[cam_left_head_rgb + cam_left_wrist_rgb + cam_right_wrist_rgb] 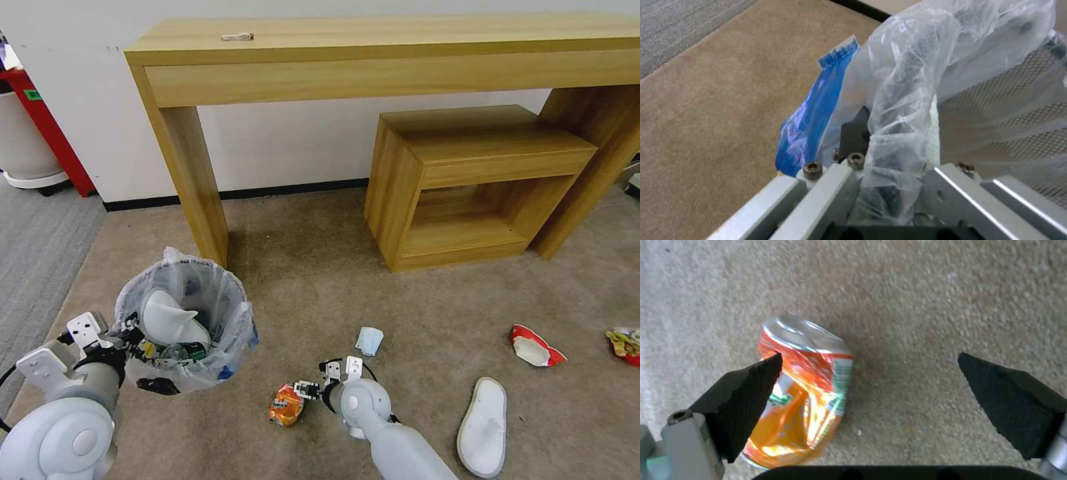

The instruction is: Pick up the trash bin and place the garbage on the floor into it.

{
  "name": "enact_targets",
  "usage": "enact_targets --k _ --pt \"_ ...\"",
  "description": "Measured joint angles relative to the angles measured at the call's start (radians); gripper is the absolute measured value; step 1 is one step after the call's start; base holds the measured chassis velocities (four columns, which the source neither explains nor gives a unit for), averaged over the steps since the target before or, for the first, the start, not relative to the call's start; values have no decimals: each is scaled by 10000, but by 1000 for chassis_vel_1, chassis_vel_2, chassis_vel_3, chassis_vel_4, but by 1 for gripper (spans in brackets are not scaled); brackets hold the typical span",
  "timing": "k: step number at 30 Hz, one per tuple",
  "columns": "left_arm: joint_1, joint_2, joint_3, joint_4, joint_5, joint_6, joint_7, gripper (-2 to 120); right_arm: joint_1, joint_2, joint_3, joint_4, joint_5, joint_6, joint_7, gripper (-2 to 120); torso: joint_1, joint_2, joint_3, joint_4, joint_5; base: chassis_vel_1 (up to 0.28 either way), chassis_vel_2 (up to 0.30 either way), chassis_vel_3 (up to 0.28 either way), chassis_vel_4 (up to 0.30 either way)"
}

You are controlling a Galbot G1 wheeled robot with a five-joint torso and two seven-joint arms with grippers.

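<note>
Near left: left claw (pixel 127 337) clamped on rim of small round dark trash bin lined with crinkly clear plastic bag (pixel 183 320), white slipper inside. Centre near: right claw (pixel 871 386) spread wide above crushed orange can (pixel 802 393) lying on beige-tan carpet floor (pixel 427 313). Right: flat white slipper (pixel 483 427), red-white crushed cup (pixel 533 347).

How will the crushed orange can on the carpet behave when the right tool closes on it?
The crushed orange aluminium can is already dented, so it probably gives further and weighs little. Lying on its side, off-centre between the open right tool fingers, it may roll or skid.
</note>
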State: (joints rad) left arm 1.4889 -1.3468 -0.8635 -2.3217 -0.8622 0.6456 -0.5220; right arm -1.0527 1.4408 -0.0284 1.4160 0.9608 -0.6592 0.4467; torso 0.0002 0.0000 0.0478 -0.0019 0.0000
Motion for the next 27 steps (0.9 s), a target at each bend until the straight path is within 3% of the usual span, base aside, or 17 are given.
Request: enact_targets --k 27 --pt "24 -133 124 20 190 -63 95 1 -368 311 -281 -254 -1603 283 -1632 100 0 0 0 0 0 0 0 0 0"
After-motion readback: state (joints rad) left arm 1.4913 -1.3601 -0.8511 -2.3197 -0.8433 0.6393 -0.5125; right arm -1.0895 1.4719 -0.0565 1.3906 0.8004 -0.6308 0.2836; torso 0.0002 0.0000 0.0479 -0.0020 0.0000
